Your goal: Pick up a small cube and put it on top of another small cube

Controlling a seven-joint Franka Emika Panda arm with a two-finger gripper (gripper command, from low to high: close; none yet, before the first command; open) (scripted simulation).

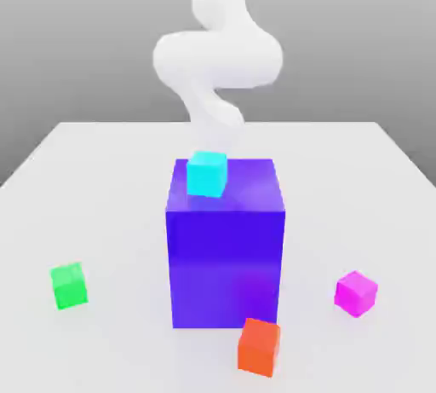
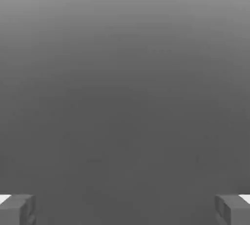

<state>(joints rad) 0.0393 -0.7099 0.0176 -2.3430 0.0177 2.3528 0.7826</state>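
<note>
The small magenta-pink cube [image 1: 356, 292] rests on the white table [image 1: 111, 178], to the exterior view's right of the big blue-purple block [image 1: 226, 255]. A small orange-red cube [image 1: 258, 347] lies just in front of that block. A small green cube [image 1: 69, 286] sits far to the exterior view's left. My white arm [image 1: 217, 59] curls up behind the block, well away from the magenta cube. In the hand view my gripper [image 2: 125, 210] is open: its grey fingertips [image 2: 17, 209] stand wide apart with nothing but grey background between them.
A small cyan cube [image 1: 207, 173] sits on top of the big block, a little left of its middle in the exterior view. The tall block stands in the middle of the table, between the arm and the front cubes.
</note>
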